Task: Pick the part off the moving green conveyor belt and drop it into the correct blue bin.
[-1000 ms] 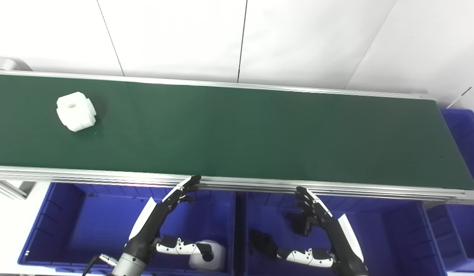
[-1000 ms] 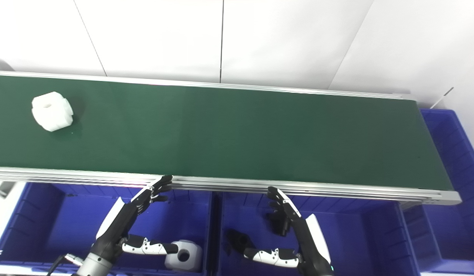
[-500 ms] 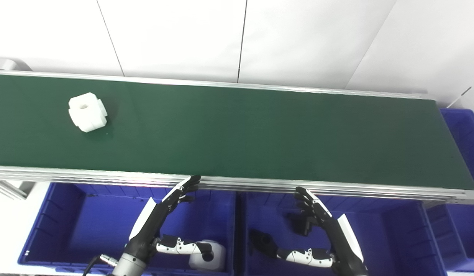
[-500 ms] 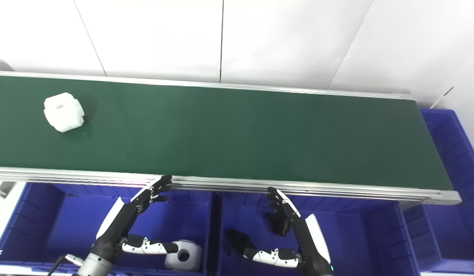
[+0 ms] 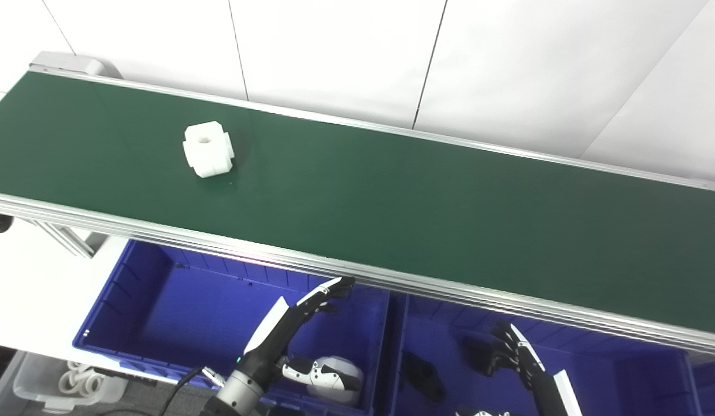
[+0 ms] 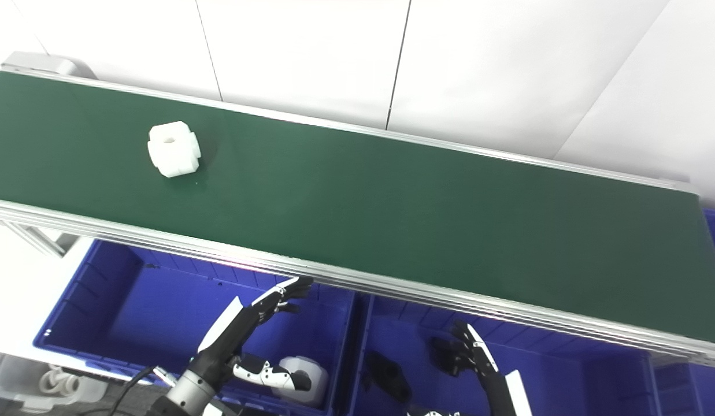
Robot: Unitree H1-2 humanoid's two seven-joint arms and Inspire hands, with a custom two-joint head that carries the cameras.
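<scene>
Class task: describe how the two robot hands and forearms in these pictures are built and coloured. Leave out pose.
The left robot hand is black with slim segmented fingers and a white panel along its back; its thumb is white with black dots. A silver wrist cuff carries a black cable. The right robot hand has the same black fingers and white panel.

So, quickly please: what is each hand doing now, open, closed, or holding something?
Left hand: open, fingers spread, holding nothing, over the left blue bin.
Right hand: open, holding nothing, over the right blue bin.
</scene>
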